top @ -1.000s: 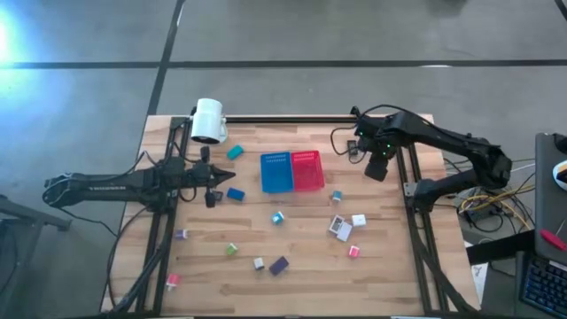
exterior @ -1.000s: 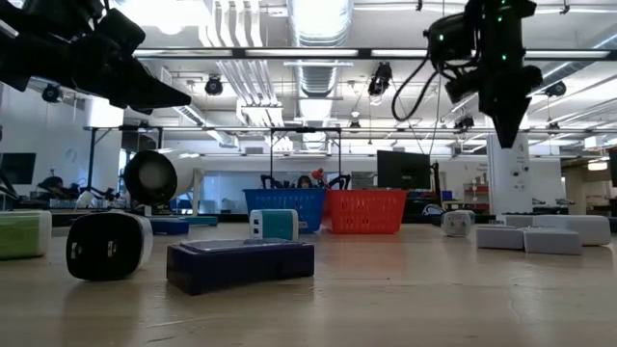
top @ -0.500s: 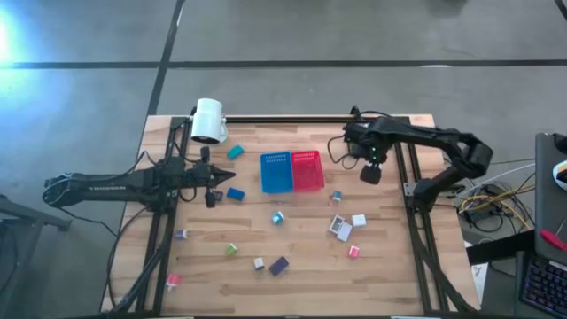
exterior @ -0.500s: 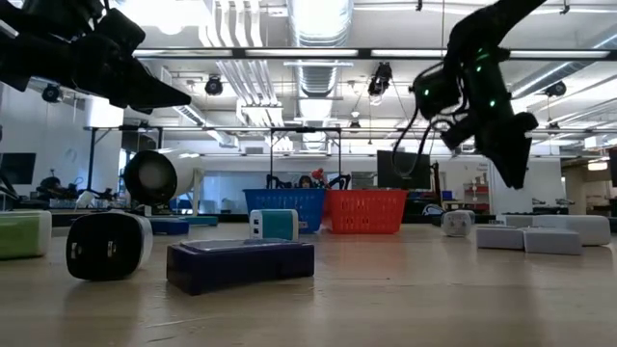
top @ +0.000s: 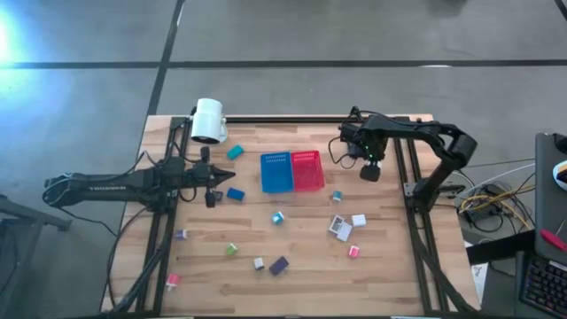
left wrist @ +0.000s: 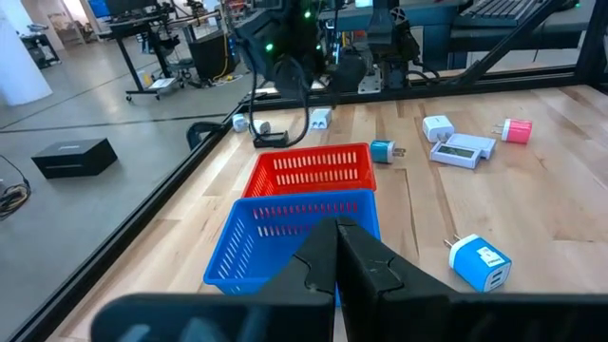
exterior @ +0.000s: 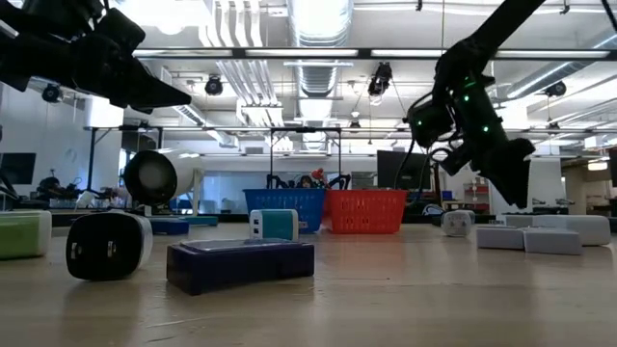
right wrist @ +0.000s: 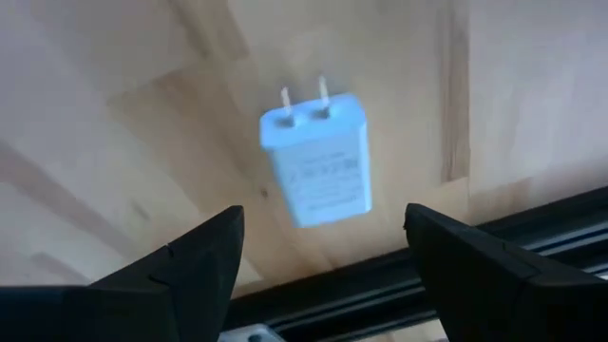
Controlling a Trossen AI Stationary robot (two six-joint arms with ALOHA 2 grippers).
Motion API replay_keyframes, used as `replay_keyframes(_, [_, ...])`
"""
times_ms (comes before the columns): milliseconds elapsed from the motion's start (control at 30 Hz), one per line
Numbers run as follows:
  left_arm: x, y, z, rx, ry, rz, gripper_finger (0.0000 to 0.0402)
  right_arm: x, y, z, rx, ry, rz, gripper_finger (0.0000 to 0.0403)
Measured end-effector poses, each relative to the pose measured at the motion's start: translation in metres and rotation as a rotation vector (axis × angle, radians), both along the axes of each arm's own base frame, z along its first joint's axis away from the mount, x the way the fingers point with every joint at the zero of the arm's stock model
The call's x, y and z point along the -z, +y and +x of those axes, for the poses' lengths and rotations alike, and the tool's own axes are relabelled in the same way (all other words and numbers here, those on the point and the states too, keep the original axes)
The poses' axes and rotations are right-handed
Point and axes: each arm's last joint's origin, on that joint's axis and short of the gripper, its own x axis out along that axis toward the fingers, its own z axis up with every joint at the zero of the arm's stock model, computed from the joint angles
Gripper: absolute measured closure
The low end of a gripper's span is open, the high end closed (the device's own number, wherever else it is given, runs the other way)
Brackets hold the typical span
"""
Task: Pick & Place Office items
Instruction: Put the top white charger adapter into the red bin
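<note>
While the left gripper (top: 210,193) hovers pinched shut and empty, the blue perforated plastic bin (top: 276,171) and red perforated plastic bin (top: 306,170) just right of it show no contents. Farther right, the right gripper (top: 368,172) gapes above a white plug-in charger block (right wrist: 316,169) lying loose on the wooden table (top: 399,257).

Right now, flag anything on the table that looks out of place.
One white plug adapter lies alone beside the table's dark edge rail, apart from the other office items scattered mid-table. The right claw hangs open above it. The blue bin and red bin look empty; nothing appears spilled or damaged.
</note>
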Motion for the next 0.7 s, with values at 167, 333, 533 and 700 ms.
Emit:
replay_keyframes(167, [0.000,0.000,0.000,-0.001,0.001,-0.002,0.0396,0.008,-0.005,-0.001,0.000,0.018,0.021,0.0117])
replay_keyframes(333, [0.001,0.000,0.000,-0.001,0.009,-0.005,0.0396,0.018,-0.005,-0.001,-0.031,0.007,0.024,0.0124])
replay_keyframes(533, [0.002,0.000,-0.001,-0.003,0.021,-0.015,0.0396,0.026,-0.004,-0.003,-0.054,-0.003,0.011,0.0134])
replay_keyframes(700, [0.002,0.000,-0.001,-0.004,0.020,-0.022,0.0396,0.026,-0.005,-0.003,-0.073,-0.004,0.000,0.0153])
